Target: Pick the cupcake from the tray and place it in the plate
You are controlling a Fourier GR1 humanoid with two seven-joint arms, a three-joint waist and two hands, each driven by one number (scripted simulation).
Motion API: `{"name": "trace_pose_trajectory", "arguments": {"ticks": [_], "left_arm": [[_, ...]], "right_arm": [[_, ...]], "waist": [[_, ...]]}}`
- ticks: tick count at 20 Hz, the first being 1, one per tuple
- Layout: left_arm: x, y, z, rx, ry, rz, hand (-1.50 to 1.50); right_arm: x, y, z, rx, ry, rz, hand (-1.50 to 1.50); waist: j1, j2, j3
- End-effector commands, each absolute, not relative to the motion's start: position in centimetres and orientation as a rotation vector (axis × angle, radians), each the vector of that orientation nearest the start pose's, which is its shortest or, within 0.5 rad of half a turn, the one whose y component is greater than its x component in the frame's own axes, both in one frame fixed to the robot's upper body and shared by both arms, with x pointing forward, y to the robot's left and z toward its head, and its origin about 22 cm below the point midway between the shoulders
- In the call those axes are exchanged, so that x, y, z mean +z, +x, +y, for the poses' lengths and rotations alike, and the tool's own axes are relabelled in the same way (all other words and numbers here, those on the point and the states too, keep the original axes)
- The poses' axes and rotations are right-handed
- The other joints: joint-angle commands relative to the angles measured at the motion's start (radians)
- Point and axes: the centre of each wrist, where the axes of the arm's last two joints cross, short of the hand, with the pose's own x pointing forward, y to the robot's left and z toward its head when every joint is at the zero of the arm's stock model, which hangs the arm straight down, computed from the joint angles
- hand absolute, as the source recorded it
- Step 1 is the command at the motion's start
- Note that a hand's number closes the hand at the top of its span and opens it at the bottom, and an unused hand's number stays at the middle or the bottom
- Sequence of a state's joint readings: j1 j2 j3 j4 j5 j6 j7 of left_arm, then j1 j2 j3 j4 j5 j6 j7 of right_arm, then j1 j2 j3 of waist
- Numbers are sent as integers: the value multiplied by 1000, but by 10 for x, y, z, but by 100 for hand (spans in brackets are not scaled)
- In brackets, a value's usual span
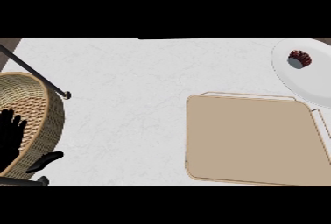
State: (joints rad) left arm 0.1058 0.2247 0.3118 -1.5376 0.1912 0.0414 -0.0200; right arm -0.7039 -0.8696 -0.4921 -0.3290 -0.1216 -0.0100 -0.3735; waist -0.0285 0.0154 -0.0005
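The left hand (9, 135) rests at the view's left edge, its fingers (13, 120) straight and pointing up, the thumb spread out to the side, nothing in its hold. Beneath and beside those fingers lies a wicker basket (39, 100), its woven rim curving round above them. A thin black rod (32, 72) slants past the basket, above the fingertips. The cupcake (300, 58) sits far from the fingers, across the white counter (129, 78), on the upper part of the white plate (313, 85) at the view's right edge. The tan tray (252, 144) lies well to the right of the fingers, just below the plate, apart from the cupcake
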Motion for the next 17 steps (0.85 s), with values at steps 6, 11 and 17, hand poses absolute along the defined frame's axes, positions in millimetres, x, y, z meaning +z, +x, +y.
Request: {"name": "trace_pose_trajectory", "arguments": {"ticks": [6, 11, 17], "left_arm": [[7, 221, 329, -40, 198, -1545, 0], [0, 217, 323, -53, 182, -1546, 0], [8, 232, 325, -47, 195, -1540, 0]], "right_arm": [[103, 246, -584, -249, -698, -1685, -150], [96, 220, -597, -196, -725, -1674, -150], [87, 207, -601, -208, -746, -1706, -150]], "waist": [[-24, 11, 12], [-13, 12, 11], [-17, 16, 12]]}}
